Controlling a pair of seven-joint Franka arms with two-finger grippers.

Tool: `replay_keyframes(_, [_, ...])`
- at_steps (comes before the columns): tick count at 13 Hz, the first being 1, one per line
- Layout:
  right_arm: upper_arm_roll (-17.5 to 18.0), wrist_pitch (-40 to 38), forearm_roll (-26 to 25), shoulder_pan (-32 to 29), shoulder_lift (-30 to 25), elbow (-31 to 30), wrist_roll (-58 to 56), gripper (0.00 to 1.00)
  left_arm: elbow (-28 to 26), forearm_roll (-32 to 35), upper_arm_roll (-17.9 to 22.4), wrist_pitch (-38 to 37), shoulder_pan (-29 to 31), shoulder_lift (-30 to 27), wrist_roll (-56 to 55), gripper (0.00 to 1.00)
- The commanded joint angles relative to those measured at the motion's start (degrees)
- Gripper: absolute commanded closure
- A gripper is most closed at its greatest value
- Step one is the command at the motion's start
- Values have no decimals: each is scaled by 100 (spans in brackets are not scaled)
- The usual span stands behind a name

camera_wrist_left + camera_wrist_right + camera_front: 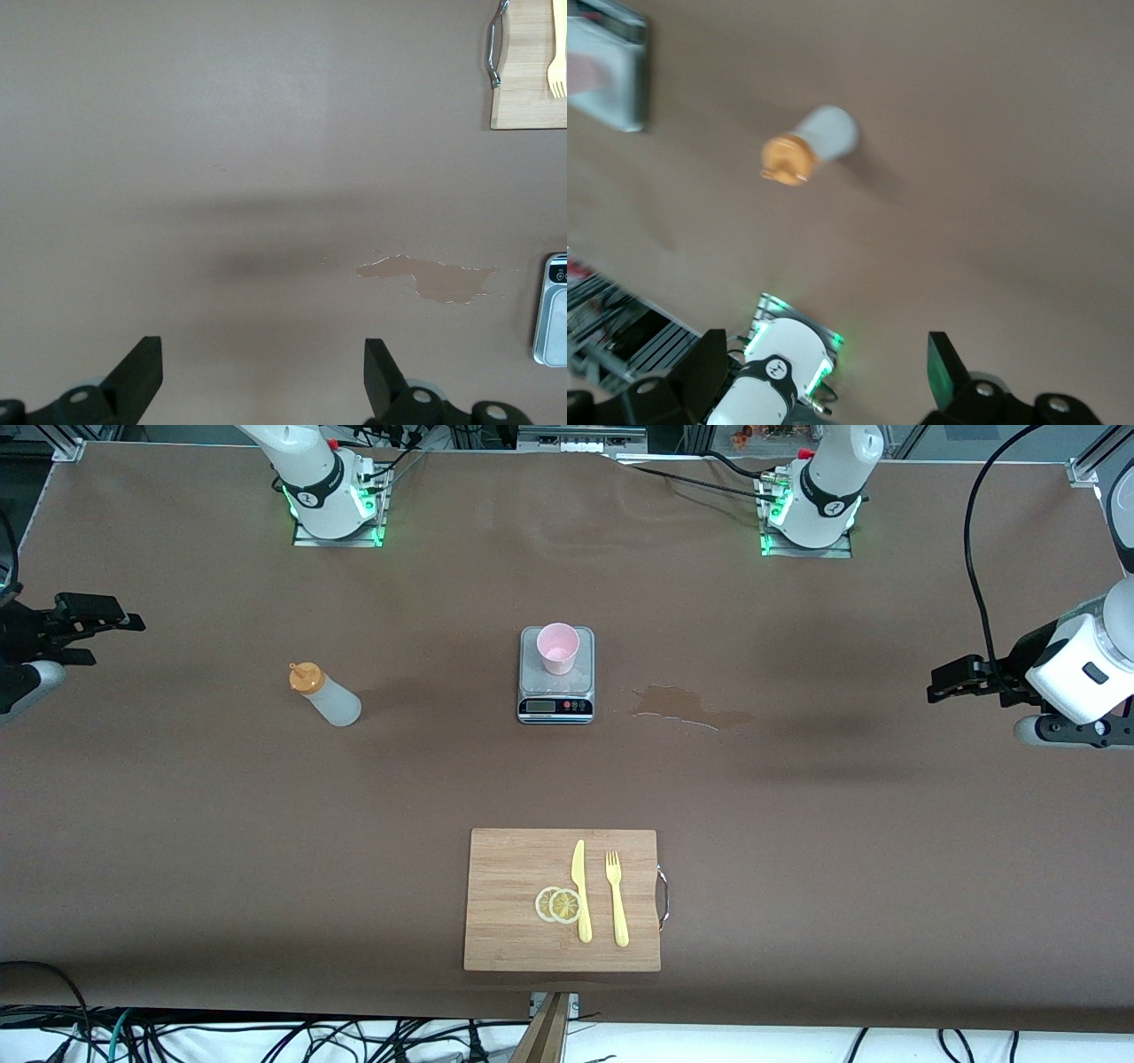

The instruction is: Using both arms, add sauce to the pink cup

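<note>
The sauce bottle (324, 696), translucent whitish with an orange cap, stands on the brown table toward the right arm's end. It also shows in the right wrist view (811, 145). The pink cup (558, 646) stands upright on a small silver scale (555, 691) at the table's middle. My right gripper (106, 638) is open and empty, up in the air at the table's right-arm end, well apart from the bottle; its fingers (709, 363) are spread wide. My left gripper (941, 686) is open and empty over the left-arm end; its fingers (142, 372) are spread wide.
A brown liquid spill (691, 707) lies on the table beside the scale, toward the left arm's end, also in the left wrist view (434, 276). A wooden cutting board (505, 868) with a yellow knife, yellow fork and lemon slices lies nearer the front camera than the scale.
</note>
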Motion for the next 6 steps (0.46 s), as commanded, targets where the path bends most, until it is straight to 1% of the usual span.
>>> replay_keyframes(1, [708, 1098, -553, -314, -1147, -1655, 1240, 0, 167, 32, -13, -109, 1, 52, 82, 0])
replay_keyframes(2, [797, 1599, -746, -323, -1446, -2112, 1672, 0, 167, 32, -5, -109, -8, 52, 73, 0])
replay_keyframes(3, [815, 1925, -774, -332, -1666, -2421, 1702, 0, 167, 32, -13, -109, -25, 52, 64, 0])
replay_keyframes(4, [815, 2120, -705, -332, -1747, -2502, 1772, 0, 227, 41, -13, -109, -52, 60, 64, 0])
replay_keyframes(5, [824, 2357, -687, -349, -1756, -2460, 1703, 0, 333, 49, -13, -109, -52, 104, 64, 0])
replay_keyframes(6, [833, 2751, -661, -349, -1791, -2459, 1711, 0, 368, 41, -13, -109, -8, 122, 64, 0])
